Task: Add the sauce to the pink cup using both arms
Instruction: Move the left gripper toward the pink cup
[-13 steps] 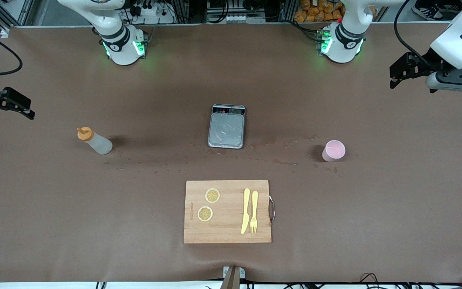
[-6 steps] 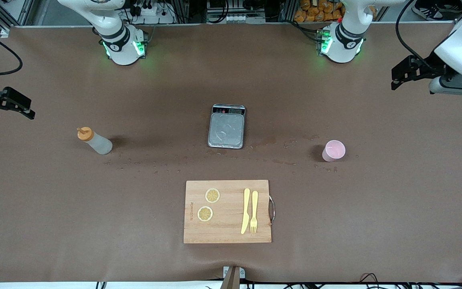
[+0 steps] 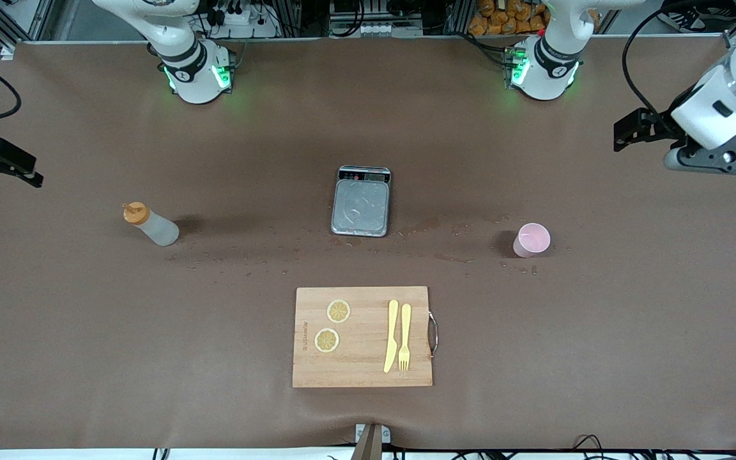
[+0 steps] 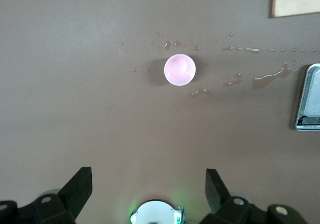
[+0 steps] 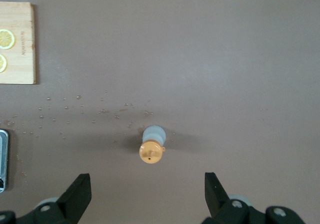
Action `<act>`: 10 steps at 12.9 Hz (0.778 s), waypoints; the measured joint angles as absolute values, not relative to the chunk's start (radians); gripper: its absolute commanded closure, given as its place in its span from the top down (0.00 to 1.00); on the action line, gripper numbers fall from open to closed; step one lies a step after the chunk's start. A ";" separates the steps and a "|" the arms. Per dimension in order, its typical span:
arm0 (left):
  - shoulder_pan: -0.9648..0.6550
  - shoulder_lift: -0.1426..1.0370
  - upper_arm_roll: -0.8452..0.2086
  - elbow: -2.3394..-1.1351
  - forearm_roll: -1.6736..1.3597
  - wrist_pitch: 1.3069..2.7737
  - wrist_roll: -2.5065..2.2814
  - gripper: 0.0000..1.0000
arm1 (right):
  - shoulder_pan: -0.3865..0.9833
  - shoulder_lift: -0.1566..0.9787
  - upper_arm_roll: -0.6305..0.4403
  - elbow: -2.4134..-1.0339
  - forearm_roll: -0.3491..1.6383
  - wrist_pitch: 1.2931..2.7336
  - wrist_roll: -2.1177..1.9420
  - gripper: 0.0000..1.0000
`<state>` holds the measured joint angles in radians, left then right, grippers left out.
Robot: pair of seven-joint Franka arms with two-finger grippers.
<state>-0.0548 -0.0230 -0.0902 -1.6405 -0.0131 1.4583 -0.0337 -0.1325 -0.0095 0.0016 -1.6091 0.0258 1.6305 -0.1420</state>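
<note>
My left gripper (image 4: 145, 191) is up over the table's left-arm end, jaws wide apart, holding nothing; only the finger ends show in the wrist view. My right gripper (image 5: 145, 194) is over the right-arm end, also spread and empty, partly cut off in the front view. One cup (image 3: 531, 239) stands upright toward the left-arm end; contents unclear. One bottle (image 3: 149, 225) stands toward the right-arm end. Between them: one scale (image 3: 361, 202). Nearer the camera: one board (image 3: 362, 337) with two lemon slices (image 3: 338, 311), one knife (image 3: 391, 335), one fork (image 3: 405, 336).
</note>
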 measured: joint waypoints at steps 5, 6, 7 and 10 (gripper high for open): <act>-0.047 -0.018 -0.092 -1.780 -0.013 1.557 -0.034 1.00 | -0.210 0.025 -0.002 -1.612 0.043 1.531 -0.080 1.00; -0.040 -0.018 -0.092 -1.812 -0.013 1.580 -0.034 1.00 | -0.220 0.031 -0.003 -1.612 0.057 1.518 0.024 1.00; -0.035 -0.018 -0.092 -1.850 -0.013 1.611 -0.034 1.00 | -0.225 0.037 -0.003 -1.612 0.081 1.513 0.161 1.00; -0.033 -0.017 -0.095 -1.954 -0.013 1.719 -0.034 1.00 | -0.227 0.067 -0.002 -1.615 0.125 1.497 0.483 1.00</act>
<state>-0.0335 -0.0175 -0.0948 -1.9543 -0.0131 1.7188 -0.0337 -0.2270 0.0668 -0.0024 -1.6149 0.1249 1.4973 0.4825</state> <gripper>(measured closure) 0.000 0.000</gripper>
